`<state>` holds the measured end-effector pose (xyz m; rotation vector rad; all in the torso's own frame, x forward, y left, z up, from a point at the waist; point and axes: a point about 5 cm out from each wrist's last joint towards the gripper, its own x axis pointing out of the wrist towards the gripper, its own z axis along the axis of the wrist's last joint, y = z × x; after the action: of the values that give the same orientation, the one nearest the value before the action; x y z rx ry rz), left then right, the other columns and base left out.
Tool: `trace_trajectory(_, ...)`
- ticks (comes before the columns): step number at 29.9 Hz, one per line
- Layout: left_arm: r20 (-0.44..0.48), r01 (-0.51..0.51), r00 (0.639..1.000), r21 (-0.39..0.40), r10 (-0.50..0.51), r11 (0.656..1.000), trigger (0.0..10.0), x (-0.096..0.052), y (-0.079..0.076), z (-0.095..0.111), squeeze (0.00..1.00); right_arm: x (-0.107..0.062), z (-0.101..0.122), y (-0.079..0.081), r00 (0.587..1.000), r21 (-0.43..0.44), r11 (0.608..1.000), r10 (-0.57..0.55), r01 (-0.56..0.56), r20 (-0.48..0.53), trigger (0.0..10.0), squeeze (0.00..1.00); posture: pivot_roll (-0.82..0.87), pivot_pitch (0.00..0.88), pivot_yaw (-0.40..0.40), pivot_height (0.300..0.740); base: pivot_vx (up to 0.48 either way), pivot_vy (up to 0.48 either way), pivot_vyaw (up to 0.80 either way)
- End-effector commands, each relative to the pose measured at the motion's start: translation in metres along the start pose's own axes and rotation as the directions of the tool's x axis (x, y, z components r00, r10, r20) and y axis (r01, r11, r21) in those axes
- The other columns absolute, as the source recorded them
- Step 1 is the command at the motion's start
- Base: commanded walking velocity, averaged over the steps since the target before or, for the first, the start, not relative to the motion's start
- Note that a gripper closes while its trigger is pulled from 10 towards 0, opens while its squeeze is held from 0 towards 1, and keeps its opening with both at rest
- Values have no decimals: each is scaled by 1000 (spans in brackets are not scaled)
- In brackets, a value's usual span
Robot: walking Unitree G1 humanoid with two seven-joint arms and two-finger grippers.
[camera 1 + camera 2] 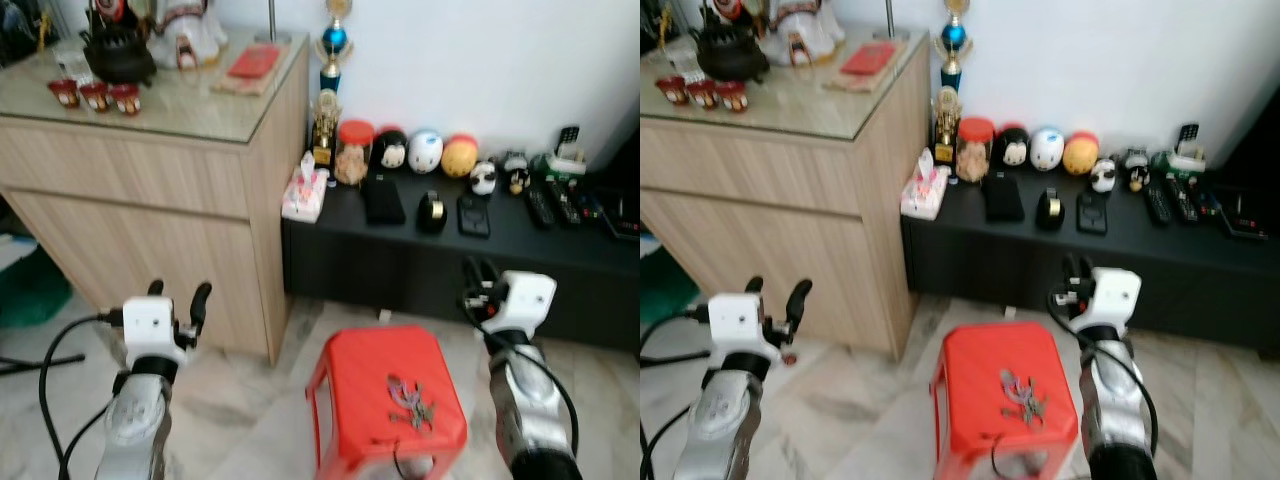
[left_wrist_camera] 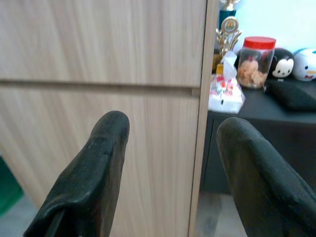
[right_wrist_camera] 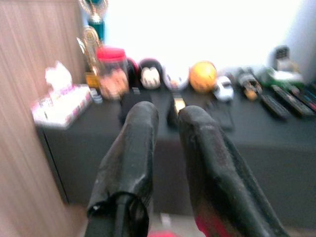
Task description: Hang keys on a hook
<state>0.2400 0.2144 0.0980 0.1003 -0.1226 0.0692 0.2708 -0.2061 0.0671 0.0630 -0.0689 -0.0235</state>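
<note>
Below and between both raised jaws, the keys (image 1: 410,402) lay loose on a red stool (image 1: 345,380), a light, jangly, slippery bunch likely best pinched at its ring, while the left gripper (image 1: 178,298) gaped wide and the right gripper (image 1: 478,272) stood narrowly parted, both empty.
</note>
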Motion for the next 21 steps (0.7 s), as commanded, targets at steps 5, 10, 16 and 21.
trace_trajectory(5, -70, -18, 997, 17, 19, 1000, 10000, -23, 7, -8, 0, -39, -10, -5, 995, -8, 1000, -13, 13, -97, 10000, 0, 14, 54, -67, 740, 0, 0, 0)
trace_trajectory(10, -73, -21, 997, 19, 23, 1000, 10000, -21, 9, -8, 0, -41, -13, -16, 990, -43, 998, -56, 51, -130, 10000, 0, 12, 53, -70, 740, 0, 0, 0)
trace_trajectory(16, -72, -2, 997, 24, 4, 1000, 10000, -16, 6, -5, 0, -31, -13, -27, 978, -83, 992, -106, 92, -180, 10000, 0, 12, 46, -68, 736, 0, 0, 0)
trace_trajectory(21, -91, -1, 996, 30, 4, 1000, 10000, -20, 9, -8, 0, -30, -13, -28, 977, -86, 993, -96, 81, -188, 10000, 0, 12, 45, -67, 701, 0, 0, 0)
